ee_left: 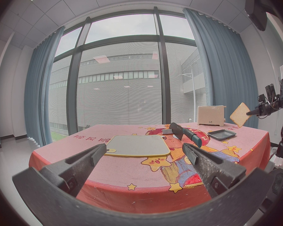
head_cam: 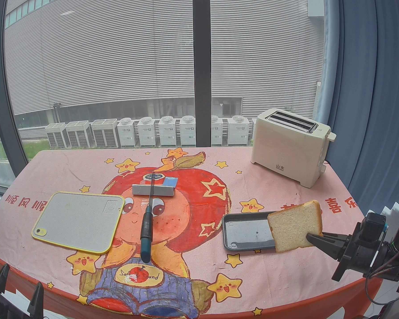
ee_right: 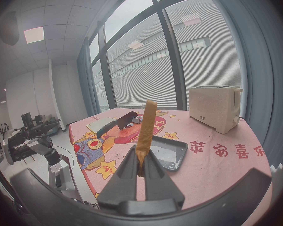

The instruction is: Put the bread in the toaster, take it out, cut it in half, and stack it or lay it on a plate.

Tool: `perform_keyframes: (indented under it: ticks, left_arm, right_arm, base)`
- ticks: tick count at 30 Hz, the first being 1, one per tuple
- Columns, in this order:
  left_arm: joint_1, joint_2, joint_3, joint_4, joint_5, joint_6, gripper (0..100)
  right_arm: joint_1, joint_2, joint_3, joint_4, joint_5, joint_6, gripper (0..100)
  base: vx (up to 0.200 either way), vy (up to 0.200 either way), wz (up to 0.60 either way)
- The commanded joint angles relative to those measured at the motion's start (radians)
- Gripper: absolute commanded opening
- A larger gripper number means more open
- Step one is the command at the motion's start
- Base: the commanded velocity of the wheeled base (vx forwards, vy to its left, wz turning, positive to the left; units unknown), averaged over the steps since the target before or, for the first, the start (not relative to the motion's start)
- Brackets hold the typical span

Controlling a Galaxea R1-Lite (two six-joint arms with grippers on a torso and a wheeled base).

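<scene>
Pink cartoon-printed tablecloth (head_cam: 275,280); above its near right, the right gripper (head_cam: 317,238) clamps a square, porous bread slice (head_cam: 295,224) by one corner, near a flat dark tray (head_cam: 246,232). Boxy cream toaster (head_cam: 290,149) sits far right. Left gripper (ee_left: 143,149) hangs spread, near left.

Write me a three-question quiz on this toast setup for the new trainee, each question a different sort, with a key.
1. True or false: the right gripper holds the bread slice in the air, outside the toaster.
2. Which thing lies on the tablecloth between the cutting board and the dark tray? A. knife B. fork C. mug
3. Fill the gap: the fingers of the left gripper are ____.

Key: 1 true; 2 A; 3 open.
</scene>
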Motion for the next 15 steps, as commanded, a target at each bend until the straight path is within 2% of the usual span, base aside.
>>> perform_keyframes:
  ticks: [1, 4, 15]
  left_arm:
    - [0.0, 0.0, 0.016, 0.0, 0.0, 0.0, 100]
    - [0.0, 0.0, 0.016, 0.0, 0.0, 0.0, 100]
    - [0.0, 0.0, 0.016, 0.0, 0.0, 0.0, 100]
  right_arm:
    - [-0.002, -0.018, -0.004, -0.001, 0.003, -0.013, 0]
    - [-0.008, -0.013, -0.008, -0.001, 0.003, -0.033, 0]
    - [-0.006, -0.009, -0.01, 0.0, 0.002, -0.034, 0]
  base:
    - [0.0, 0.0, 0.0]
    - [0.0, 0.0, 0.0]
    - [0.0, 0.0, 0.0]
